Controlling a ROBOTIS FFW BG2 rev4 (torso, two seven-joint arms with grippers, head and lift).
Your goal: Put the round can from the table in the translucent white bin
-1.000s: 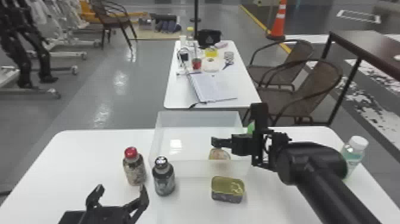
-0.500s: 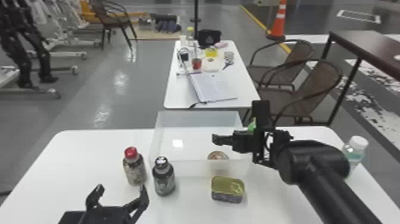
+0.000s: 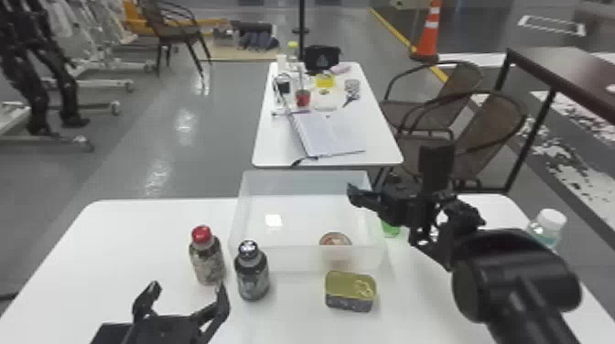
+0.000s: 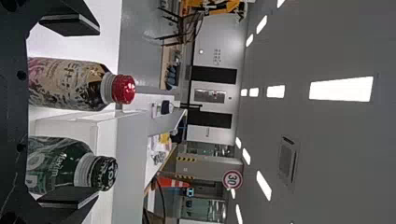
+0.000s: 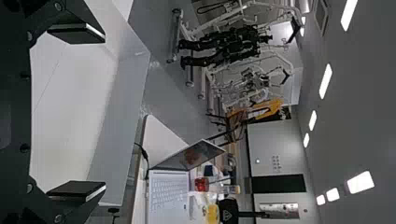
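Observation:
The round can lies inside the translucent white bin, close to its front wall, which partly covers it. My right gripper is over the bin's right side, above and apart from the can. In its wrist view, the right gripper stands open over the bin, holding nothing. My left gripper waits low at the front left, open and away from the bin. From its wrist, the left gripper faces two upright bottles and grasps neither.
Left of the bin on the white table stand a red-capped bottle and a dark bottle. A rectangular tin sits before the bin. Right of it are a green item and a white-capped bottle.
The can stood taller at the bin's front a second ago and now lies lower. My right gripper has drawn up and to the right, away from it. The left arm has kept still.

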